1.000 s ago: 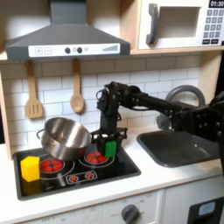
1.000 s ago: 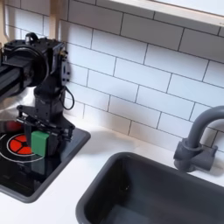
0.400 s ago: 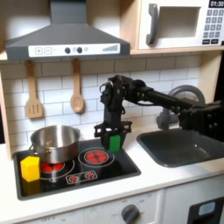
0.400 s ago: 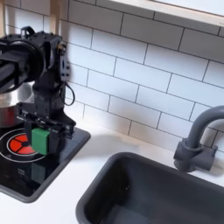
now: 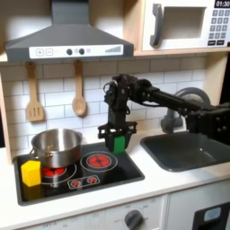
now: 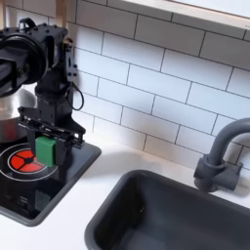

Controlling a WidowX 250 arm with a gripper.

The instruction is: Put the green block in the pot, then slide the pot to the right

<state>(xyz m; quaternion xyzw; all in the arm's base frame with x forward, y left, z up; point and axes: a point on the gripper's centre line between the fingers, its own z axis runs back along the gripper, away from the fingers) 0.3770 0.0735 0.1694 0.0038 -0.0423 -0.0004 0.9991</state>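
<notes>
My gripper [image 5: 117, 141] is shut on the green block [image 5: 118, 143] and holds it in the air above the right burner [image 5: 98, 161]. In the second exterior view the green block [image 6: 45, 147] sits between the fingers of the gripper [image 6: 46, 144], clear of the cooktop. The silver pot [image 5: 56, 145] stands upright on the left burner, to the first exterior view's left of the gripper and apart from it. Part of the pot [image 6: 7, 104] shows at the second exterior view's left edge behind the arm.
A yellow block [image 5: 31, 172] stands at the cooktop's [image 5: 121, 172] front left, in front of the pot. Two wooden utensils [image 5: 79, 101] hang on the tiled wall. A dark sink [image 5: 184, 150] with a faucet [image 6: 219, 156] lies to the first exterior view's right.
The pot, tilted a second ago, now stands upright on the left burner. The gripper has risen from the right burner with the green block in it.
</notes>
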